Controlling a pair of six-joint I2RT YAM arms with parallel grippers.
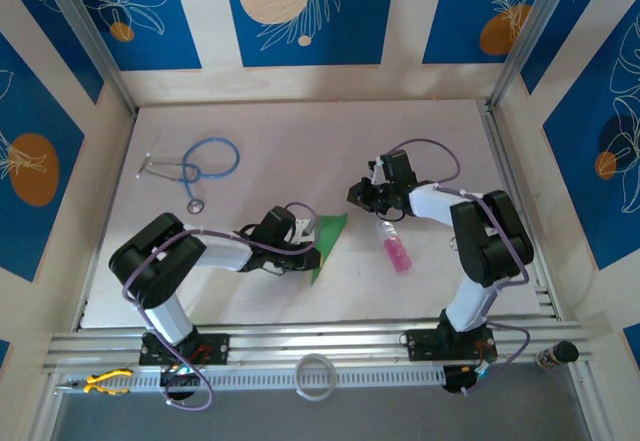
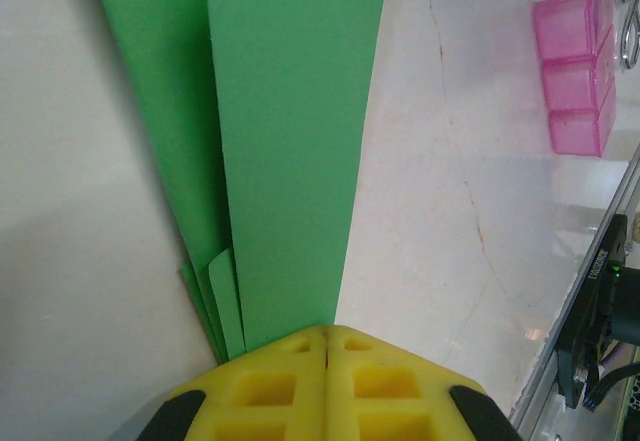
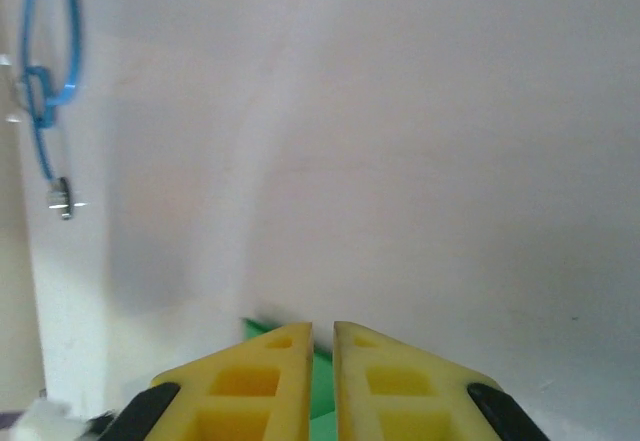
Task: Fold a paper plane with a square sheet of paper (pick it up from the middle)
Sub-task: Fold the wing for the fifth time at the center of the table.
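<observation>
left gripper [image 2: 326, 333] has its jaws clamped on the narrow end of the folded green paper [image 2: 290, 141], lower middle of the top view. probably keeping the creased layers together. right gripper [image 3: 322, 327] hovers nearby over the table [image 1: 250, 131], jaws barely parted, empty.

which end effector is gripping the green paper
The left end effector: it is shut on the folded bright-green paper sheet; the right end effector holds nothing.

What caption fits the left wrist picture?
Yellow left tool pinches a folded bright-green paper sheet, pink plastic pill box lying beyond.
</observation>
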